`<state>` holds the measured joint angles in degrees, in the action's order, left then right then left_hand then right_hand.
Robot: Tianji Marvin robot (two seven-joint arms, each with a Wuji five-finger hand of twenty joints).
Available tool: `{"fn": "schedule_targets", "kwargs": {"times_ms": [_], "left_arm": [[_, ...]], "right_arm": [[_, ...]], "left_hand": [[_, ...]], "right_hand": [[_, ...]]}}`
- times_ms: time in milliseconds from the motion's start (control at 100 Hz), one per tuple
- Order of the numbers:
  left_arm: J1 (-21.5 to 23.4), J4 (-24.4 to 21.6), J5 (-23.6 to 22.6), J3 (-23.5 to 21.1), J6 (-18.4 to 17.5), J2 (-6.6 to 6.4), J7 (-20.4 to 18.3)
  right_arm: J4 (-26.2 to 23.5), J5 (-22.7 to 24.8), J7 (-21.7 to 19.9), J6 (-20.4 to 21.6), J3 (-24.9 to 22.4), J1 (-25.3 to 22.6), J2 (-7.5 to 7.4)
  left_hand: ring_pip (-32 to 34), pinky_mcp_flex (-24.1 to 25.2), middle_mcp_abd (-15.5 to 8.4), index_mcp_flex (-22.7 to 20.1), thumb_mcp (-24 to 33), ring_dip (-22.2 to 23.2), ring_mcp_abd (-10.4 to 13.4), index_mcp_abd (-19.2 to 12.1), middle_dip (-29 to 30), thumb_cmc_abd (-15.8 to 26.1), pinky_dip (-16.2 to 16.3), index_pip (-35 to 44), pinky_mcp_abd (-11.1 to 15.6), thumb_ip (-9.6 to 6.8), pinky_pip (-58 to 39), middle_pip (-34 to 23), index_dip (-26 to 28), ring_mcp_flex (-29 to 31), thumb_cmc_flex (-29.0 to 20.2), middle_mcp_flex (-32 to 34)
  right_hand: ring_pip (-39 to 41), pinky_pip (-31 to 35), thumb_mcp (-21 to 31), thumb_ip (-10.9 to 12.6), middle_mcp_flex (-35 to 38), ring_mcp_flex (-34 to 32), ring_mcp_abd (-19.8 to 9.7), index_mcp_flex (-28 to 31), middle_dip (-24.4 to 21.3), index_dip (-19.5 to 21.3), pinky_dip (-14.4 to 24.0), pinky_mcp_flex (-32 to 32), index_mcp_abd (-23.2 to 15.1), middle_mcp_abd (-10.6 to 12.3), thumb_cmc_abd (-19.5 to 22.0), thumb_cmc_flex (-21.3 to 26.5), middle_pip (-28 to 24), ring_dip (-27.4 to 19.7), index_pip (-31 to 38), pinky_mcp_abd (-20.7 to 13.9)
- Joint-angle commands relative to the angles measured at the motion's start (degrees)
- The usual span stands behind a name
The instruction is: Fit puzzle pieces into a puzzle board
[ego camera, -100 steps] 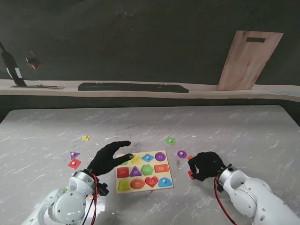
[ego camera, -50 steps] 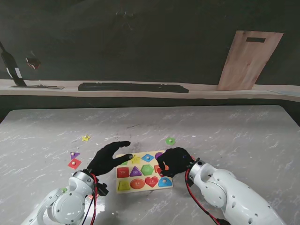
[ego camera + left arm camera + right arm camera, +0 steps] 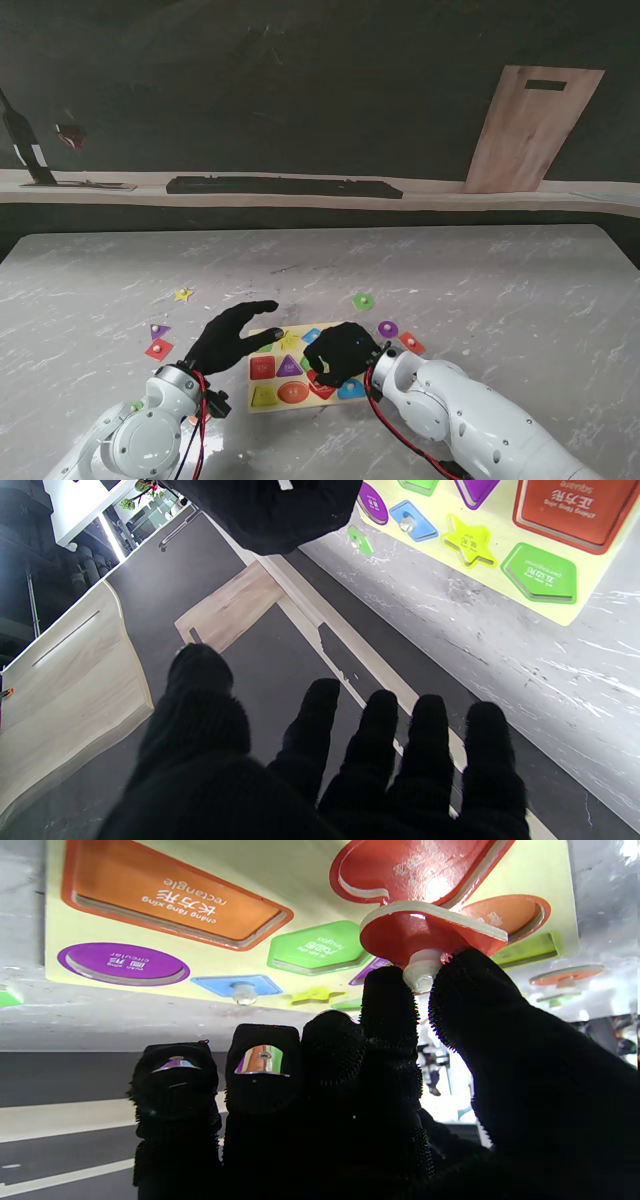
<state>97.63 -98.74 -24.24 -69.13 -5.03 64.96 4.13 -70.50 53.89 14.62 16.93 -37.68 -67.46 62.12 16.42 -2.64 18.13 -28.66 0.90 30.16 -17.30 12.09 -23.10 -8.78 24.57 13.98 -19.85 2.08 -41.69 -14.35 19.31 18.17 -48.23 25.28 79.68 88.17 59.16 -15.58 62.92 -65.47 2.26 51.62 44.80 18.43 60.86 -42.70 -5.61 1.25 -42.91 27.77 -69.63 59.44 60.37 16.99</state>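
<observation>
The right hand [image 3: 342, 352] has swung in over the yellow wooden puzzle board [image 3: 268, 399], pinching the red heart piece [image 3: 430, 927] just above its slot, while the open left hand [image 3: 232, 335] hovers spread.

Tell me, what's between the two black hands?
Part of the yellow puzzle board lies between the left hand and right hand, seen from the stand view.

I see a glossy marble-look table [image 3: 520, 290], a painted wooden puzzle board [image 3: 310, 895], fuzzy black cloth on my right hand [image 3: 380, 1100], a raw wood board [image 3: 532, 128].
</observation>
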Motion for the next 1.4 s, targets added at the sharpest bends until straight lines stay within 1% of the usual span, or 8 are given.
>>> {"fn": "schedule_targets", "kwargs": {"times_ms": [0, 570, 1020, 1390], "left_arm": [[0.3, -0.3, 0.2, 0.0, -0.1, -0.02, -0.1], [0.0, 0.0, 0.4, 0.1, -0.3, -0.07, -0.4], [-0.1, 0.1, 0.5, 0.2, -0.1, -0.06, -0.4], [-0.2, 0.2, 0.6, 0.2, 0.0, -0.07, -0.6]], "right_arm": [[0.8, 0.9, 0.3, 0.3, 0.9, 0.5, 0.21], [6.0, 1.5, 2.6, 1.4, 6.2, 4.8, 0.35], [6.9, 3.3, 3.1, 4.7, 7.3, 5.7, -0.54], [7.5, 3.7, 4.5, 6.2, 8.2, 6.3, -0.49]], "left_hand": [[-1.2, 0.8, -1.2, -0.9, -1.6, -0.5, 2.7, -1.8, 0.7, 1.7, 1.0, -1.0, -0.5, -0.77, 0.5, 1.0, 0.0, -0.4, 0.9, 0.5], [-1.2, 0.8, -1.1, -0.9, -1.7, -0.5, 2.7, -1.7, 0.7, 1.8, 1.2, -1.1, -0.5, -0.77, 0.1, 1.1, 0.0, -0.5, 1.0, 0.3], [-1.2, 0.8, -1.2, -1.0, -1.7, -0.5, 2.7, -1.8, 0.7, 1.8, 1.2, -1.0, -0.6, -0.77, 0.1, 1.1, 0.0, -0.5, 0.9, 0.3], [-1.1, 0.7, -1.2, -1.1, -1.6, -0.5, 2.6, -1.7, 0.7, 1.7, 1.2, -1.0, -0.5, -0.77, 0.1, 1.1, 0.1, -0.4, 0.9, 0.4]], "right_hand": [[2.7, 3.5, 2.6, 0.5, 0.6, -1.2, -0.6, 1.4, 0.0, 0.3, 1.1, -0.2, -2.5, -0.5, 0.1, 3.0, -2.2, 0.0, 2.3, 1.5], [2.2, 2.6, 2.3, 0.5, -0.8, 0.4, -1.4, 0.3, 0.3, 0.9, 0.5, 1.1, -4.5, 0.8, 1.0, 2.4, -2.0, 0.1, 2.5, 0.2], [0.9, 1.2, 2.0, 0.5, -2.0, 2.0, -1.9, -1.0, 0.4, 1.2, 0.1, 2.5, -6.8, 2.2, 1.4, 2.1, -1.2, 0.2, 2.3, -0.9], [0.0, 0.4, 1.4, 0.4, -2.9, 2.9, -2.5, -2.0, 0.5, 1.3, -0.1, 3.1, -8.0, 3.5, 2.2, 1.7, -0.8, 0.2, 2.4, -1.7]]}}
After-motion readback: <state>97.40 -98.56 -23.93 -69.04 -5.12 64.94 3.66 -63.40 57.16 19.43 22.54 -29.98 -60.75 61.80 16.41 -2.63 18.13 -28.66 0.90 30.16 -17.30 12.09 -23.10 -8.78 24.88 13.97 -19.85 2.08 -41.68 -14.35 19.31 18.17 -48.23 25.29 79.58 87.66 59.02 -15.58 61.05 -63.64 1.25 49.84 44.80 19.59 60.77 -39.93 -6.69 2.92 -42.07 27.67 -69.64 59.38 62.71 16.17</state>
